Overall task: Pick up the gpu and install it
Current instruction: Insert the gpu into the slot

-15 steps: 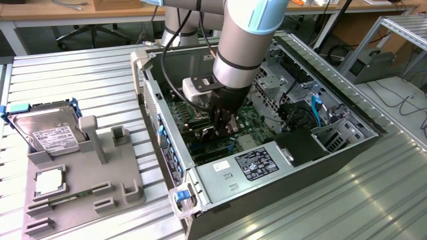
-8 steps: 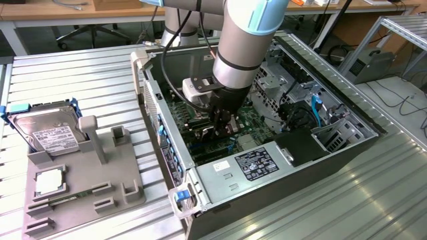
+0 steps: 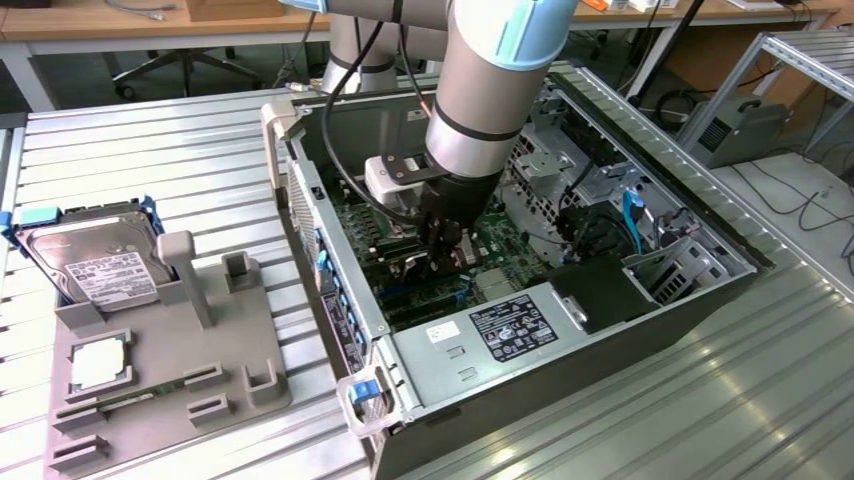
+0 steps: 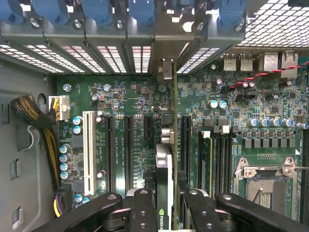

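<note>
**A:** Where is the gpu (image 4: 164, 166)?

**B:** It's edge-on between my fingers (image 4: 143, 208). My pincer (image 4: 166, 195) is clamped on it from both sides, deep inside the open case (image 3: 441, 365). The card stands over the motherboard (image 4: 120, 96), in line with the long black slots (image 4: 128, 145). I can't tell whether its lower edge touches the board.

**A:** What makes this step go well?

**B:** As I judge it, squareness. The card should stay upright and parallel to its slot, with its metal end aimed at the gap in the rear wall under the blue latches (image 4: 99, 9). Any push ought to be straight and even, because a tilt could jam one corner or scrape the small parts beside it.

**A:** Is anything else close by?

**B:** Yes, the board's slots and a memory module. The hard drive (image 3: 94, 255) sits on the grey stand (image 3: 174, 385), well apart at the exterior view's left.
</note>
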`<state>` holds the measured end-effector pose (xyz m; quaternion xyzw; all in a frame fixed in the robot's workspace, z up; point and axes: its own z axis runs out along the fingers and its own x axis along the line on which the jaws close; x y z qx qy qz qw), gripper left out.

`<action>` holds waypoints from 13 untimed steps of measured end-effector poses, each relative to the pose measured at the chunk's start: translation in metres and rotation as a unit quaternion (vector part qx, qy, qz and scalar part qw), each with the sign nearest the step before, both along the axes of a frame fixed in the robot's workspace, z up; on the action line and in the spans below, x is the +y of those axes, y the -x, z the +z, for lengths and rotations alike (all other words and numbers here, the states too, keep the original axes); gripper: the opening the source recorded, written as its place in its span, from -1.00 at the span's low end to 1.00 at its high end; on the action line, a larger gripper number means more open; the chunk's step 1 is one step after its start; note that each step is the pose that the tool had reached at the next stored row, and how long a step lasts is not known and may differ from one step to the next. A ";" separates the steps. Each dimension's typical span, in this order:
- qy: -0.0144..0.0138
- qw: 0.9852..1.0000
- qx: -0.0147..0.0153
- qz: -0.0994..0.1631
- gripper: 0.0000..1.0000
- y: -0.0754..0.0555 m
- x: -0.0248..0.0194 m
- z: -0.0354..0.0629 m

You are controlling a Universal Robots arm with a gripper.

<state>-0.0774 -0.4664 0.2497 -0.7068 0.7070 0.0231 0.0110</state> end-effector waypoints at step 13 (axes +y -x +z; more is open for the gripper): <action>0.000 1.000 0.000 0.000 -0.30 0.000 0.0000 -0.0001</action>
